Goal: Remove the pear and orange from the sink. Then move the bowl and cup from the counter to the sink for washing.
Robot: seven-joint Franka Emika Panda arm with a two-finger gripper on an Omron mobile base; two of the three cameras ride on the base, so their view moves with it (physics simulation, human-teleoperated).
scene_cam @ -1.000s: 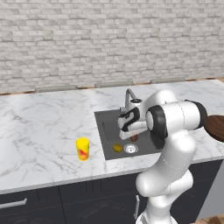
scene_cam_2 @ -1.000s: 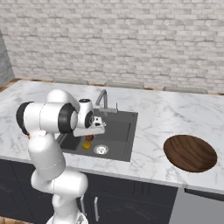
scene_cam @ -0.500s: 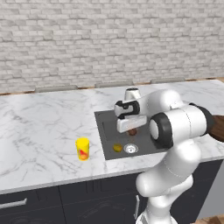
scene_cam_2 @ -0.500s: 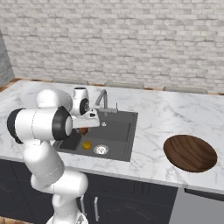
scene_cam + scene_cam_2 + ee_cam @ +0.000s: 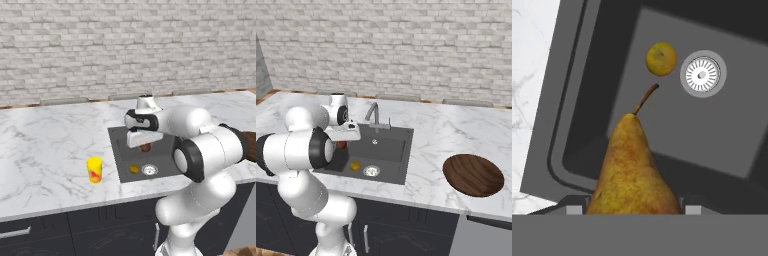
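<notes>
A white marble desk runs under a pale brick wall, with dark cabinet fronts below it and the dark grey sink let into its top.

The gripper hangs over the sink, clenched on the pear: in the hand view the fruit's broad yellow-brown body sits between the two finger tips and its thin curved stem points away from the hand, toward the basin floor. From the left base view the pear shows as a small reddish-brown lump just under the white hand, raised above the bottom of the basin; the right base view shows the pear tucked against the hand as well.

Beyond the pear's stem, on the basin floor, lies the orange, with the round steel drain just beside it, the two near each other but apart. The grey faucet stands at the far rim of the sink, behind the gripper.

Out on the desk to the left of the sink, well apart from the gripper, the yellow cup stands upright with its red-orange mark facing the camera. To the right of the sink, farther off, the wide brown bowl rests on the desk near its front edge.
</notes>
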